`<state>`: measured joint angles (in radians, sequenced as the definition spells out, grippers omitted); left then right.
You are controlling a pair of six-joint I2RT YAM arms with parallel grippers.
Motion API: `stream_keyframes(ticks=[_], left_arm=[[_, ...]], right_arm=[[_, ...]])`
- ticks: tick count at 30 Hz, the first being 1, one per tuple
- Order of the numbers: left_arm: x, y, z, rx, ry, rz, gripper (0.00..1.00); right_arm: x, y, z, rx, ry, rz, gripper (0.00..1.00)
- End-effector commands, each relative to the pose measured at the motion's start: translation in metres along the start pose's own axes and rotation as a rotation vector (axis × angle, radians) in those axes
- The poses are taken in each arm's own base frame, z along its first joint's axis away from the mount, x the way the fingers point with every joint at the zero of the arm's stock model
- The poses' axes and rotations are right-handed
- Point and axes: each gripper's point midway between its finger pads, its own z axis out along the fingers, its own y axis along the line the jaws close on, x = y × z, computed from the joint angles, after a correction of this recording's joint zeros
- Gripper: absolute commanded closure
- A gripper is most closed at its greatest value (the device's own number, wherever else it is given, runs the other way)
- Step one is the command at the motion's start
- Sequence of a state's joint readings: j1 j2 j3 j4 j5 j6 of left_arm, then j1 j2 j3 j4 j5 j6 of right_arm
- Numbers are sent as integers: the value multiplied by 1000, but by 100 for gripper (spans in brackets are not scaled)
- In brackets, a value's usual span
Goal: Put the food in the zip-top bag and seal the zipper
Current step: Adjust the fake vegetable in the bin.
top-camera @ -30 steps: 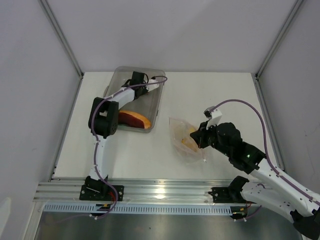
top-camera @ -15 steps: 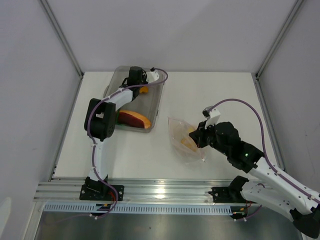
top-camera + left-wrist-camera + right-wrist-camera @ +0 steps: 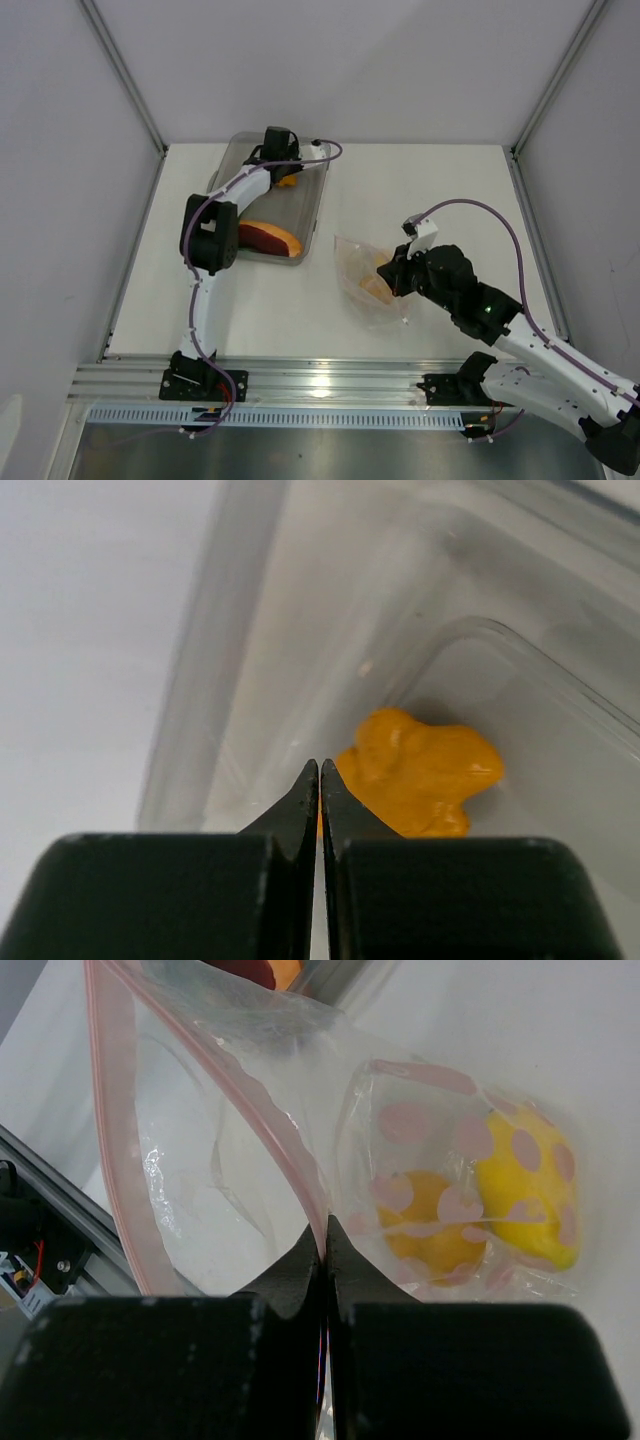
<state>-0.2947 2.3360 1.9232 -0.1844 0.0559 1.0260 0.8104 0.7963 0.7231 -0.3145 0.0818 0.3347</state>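
Left gripper [image 3: 320,770] is seen w/ fingers pressed together and nothing obviously caught between them. The orange cluster [image 3: 425,770] sits just past the tips and a bit to their right, in a corner of the clear bin [image 3: 200,680]; contact can't be confirmed. It's prob light and lumpy, so it's best taken across its narrower middle, since the bumps could slip out otherwise. Right gripper [image 3: 327,1230] is clamped on the zipper [image 3: 112,1090] edge of the zip-top bag [image 3: 200,1180], w/ a lemon [image 3: 530,1190] and an orange fruit [image 3: 425,1220] already inside, beyond the tips to the right. The film looks thin, floppy and slippery, so the stiffer strip is the spot to be held.
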Motion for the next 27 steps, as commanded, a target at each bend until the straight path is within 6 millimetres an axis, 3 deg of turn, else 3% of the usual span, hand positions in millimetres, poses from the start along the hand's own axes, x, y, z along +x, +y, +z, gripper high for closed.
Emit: stream_keyframes(ticks=[1, 10, 18, 27], left_arm=[[9, -11, 9, 63, 21, 44, 99], [22, -23, 8, 118, 77, 65, 99], [34, -55, -13, 252, 135, 5, 99], [31, -88, -40, 351, 126, -144, 99]], right_arm=[[-10, 3, 3, -11, -50, -18, 100], [-10, 4, 4, -17, -52, -23, 100], [-17, 8, -2, -31, -76, -15, 100], [-25, 8, -11, -16, -81, -11, 100]])
